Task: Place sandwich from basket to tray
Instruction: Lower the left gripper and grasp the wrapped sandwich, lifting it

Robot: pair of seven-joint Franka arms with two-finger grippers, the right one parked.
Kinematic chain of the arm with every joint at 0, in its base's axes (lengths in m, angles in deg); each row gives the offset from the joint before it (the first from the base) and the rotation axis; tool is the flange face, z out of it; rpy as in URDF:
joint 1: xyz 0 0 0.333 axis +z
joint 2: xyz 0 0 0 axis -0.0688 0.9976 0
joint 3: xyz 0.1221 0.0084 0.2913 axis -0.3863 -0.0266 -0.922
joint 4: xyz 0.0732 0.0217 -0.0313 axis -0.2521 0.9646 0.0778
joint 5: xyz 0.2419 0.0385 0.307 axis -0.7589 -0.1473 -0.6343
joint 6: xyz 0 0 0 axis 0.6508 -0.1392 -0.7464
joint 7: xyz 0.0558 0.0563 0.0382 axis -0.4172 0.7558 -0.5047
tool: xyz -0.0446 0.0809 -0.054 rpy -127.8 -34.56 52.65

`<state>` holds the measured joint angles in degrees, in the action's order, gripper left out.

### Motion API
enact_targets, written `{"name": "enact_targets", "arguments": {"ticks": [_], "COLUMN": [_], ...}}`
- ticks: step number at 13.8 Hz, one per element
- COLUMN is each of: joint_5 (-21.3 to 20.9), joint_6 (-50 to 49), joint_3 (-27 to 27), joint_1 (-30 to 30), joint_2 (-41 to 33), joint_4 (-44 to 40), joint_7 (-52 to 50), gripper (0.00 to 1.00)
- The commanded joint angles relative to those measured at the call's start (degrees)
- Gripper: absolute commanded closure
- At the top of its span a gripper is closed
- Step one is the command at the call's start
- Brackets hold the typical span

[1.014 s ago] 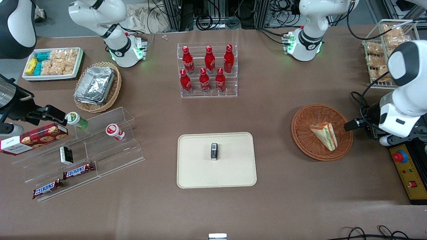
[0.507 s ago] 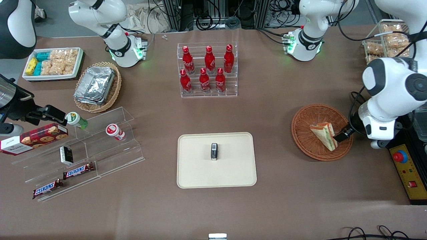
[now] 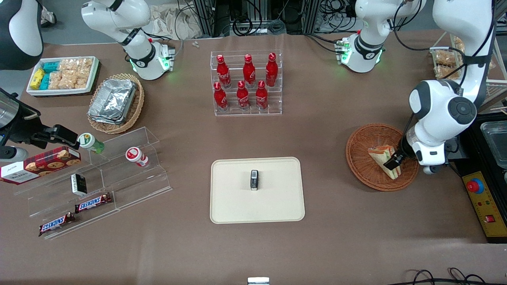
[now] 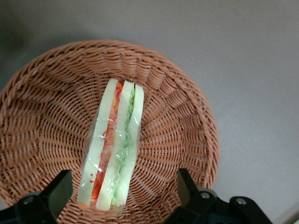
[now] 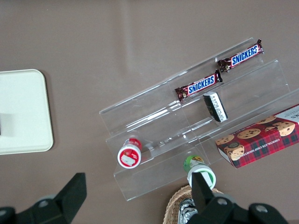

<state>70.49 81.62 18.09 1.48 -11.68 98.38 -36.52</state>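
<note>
We find the sandwich [image 3: 385,160] lying in the basket [image 3: 364,166], toward the working arm's end of the table. It rests on its side, cut face up, so we read the layers edge-on in the wrist view: pale bread, an orange-red band, more bread, a green band, bread again [image 4: 112,144]. The clear wrap shows as a gloss over the layers.

The gripper [image 3: 394,162] hangs over the sandwich, above the part of the basket [image 4: 177,140] toward the working arm. We see its fingers [image 4: 58,191] spread wide, one on each side of the sandwich's thick end, neither one touching it. Nothing is held.

The tray [image 3: 277,206] sits near the middle of the table, well apart from the basket and a little nearer the front camera. A small dark item [image 3: 254,180] stands on it near its centre; we cannot tell what it is.

Farther from the camera than the tray stands a clear rack of red bottles [image 3: 246,81]. Toward the parked arm's end we note a tiered clear stand [image 3: 119,174] with Snickers bars [image 3: 93,203] on it.
</note>
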Motion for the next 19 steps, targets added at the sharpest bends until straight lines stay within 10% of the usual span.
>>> {"name": "enact_targets", "arguments": {"ticks": [1, 13, 16, 19], "joint_5": [0.03, -0.93, -1.02, -1.02], "joint_6": [1.94, 4.93, 4.84, 4.67], "joint_3": [0.26, 0.26, 0.26, 0.44], "joint_1": [-0.06, -0.24, -0.24, -0.24], "joint_2": [0.15, 6.13, 5.95, 4.55], "joint_4": [1.55, 1.64, 1.64, 1.2], "joint_7": [-1.78, -1.52, -1.08, -0.81], "gripper": [0.0, 0.03, 0.78, 0.98]}}
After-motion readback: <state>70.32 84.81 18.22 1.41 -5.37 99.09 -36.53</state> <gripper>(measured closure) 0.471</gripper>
